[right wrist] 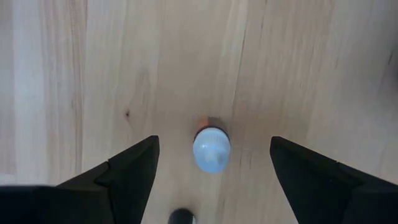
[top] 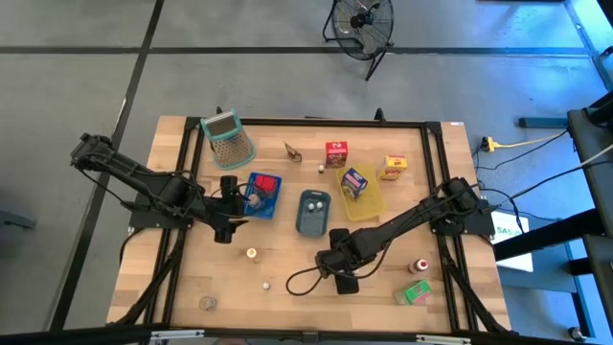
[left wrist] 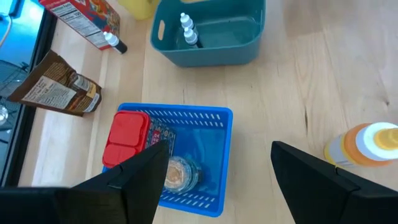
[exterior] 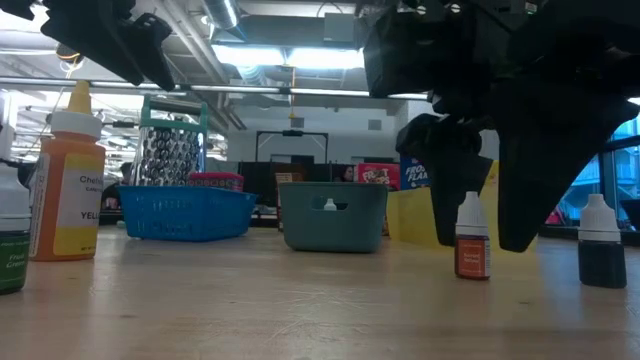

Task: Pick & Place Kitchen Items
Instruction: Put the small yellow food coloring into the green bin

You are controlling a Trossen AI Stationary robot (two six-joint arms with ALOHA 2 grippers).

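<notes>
Fingers [right wrist: 311,180] of right gripper [right wrist: 211,177] spread wide, empty, straddling small white-capped dropper bottle [right wrist: 211,149]; left likewise open.

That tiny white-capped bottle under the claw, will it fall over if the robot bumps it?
Probably. The little bottle stands upright, tall and narrow on a small base, so a sideways nudge may tip it. Its round body could then roll on the smooth table. It looks light, so the open right claw should lift it easily.
</notes>
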